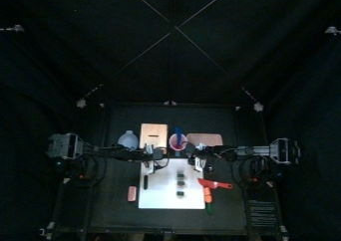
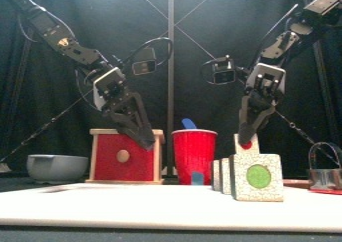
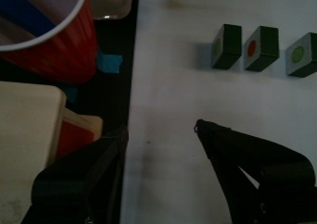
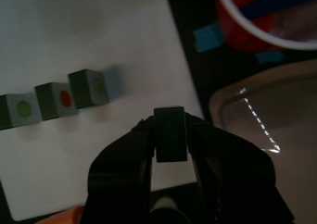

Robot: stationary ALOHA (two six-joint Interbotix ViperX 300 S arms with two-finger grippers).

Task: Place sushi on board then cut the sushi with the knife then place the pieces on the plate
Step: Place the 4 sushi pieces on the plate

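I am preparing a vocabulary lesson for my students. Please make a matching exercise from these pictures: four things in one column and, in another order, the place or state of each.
Column A
1. blue knife
2. left gripper
3. right gripper
4. row of three sushi pieces

Column B
a. shut on a single sushi piece
b. lying on the white board
c. standing in the red cup
d. open, holding nothing

Pairs: 1-c, 2-d, 3-a, 4-b
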